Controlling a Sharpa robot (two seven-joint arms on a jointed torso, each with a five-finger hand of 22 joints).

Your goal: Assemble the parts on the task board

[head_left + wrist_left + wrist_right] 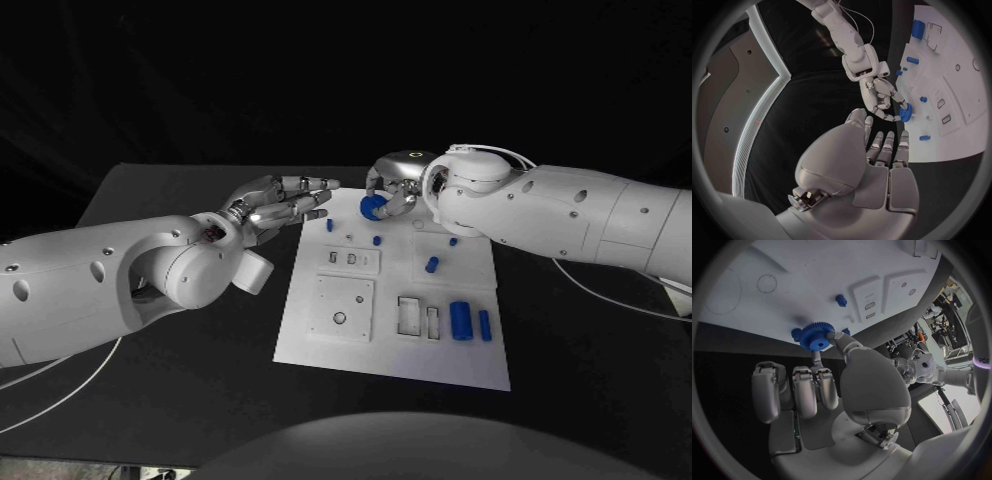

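My left hand (277, 207) hovered just off the left far corner of the task board (325, 345), fingers spread and holding nothing; black table lay open on that side. At the board's far edge my right hand (408, 180) pinched a blue gear (374, 207) between thumb and fingertip, other fingers loosely curled; the gear sat over the far edge, near a small blue peg (841, 300); whether it touched the board I could not tell. I judged the step as carrying the gear to its post; the next move called for centring its bore on a peg and lowering straight; blue bars (462, 320) lay well apart nearer me.
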